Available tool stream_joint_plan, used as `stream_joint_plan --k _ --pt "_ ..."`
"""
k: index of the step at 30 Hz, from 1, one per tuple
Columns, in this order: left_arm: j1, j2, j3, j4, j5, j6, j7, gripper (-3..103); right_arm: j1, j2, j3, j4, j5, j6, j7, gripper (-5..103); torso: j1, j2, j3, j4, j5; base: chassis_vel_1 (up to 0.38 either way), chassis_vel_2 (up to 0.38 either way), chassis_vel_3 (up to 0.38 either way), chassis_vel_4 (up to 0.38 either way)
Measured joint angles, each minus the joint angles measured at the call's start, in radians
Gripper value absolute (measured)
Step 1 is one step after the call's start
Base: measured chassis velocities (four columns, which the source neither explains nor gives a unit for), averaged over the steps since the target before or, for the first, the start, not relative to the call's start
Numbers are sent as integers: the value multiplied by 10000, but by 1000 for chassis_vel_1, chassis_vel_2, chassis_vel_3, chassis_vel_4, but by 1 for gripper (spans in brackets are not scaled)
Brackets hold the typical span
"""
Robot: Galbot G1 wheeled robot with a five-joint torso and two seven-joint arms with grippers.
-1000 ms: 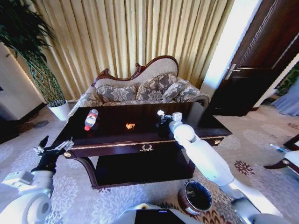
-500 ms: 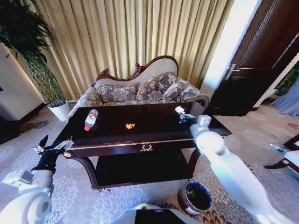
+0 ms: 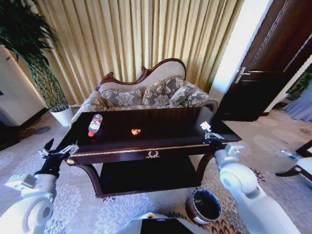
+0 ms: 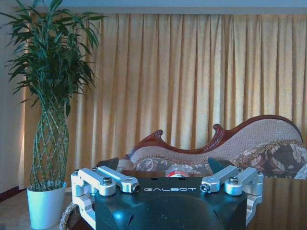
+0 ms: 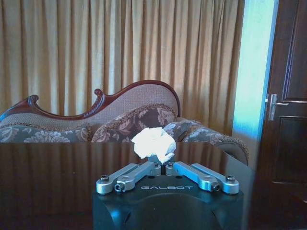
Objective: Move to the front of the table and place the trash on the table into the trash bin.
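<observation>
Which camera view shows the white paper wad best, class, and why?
The right wrist view: the white paper wad sits large and close, pinched in the right pincer. In the head view it is a tiny white speck at that pincer, above the table's right end. The left wrist view faces the sofa instead.

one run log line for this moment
right gripper: shut on paper wad, near table right end | left gripper: open, off left corner | bottle, orange scrap: on table
</observation>
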Motion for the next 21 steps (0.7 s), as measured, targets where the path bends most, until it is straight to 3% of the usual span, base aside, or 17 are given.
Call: stream_joint_plan --k 13,21 --pt "114 163 -11 104 -159 -222 167 100 -1165 713 293 797 -470 158 -280 0 4 -3 2 -2 1 7 -7 -12 12" --pt "105 199 30 113 -173 -260 218 100 -1406 898 357 951 -534 202 -324 0 4 -3 1 -2 3 163 -145 -147 160"
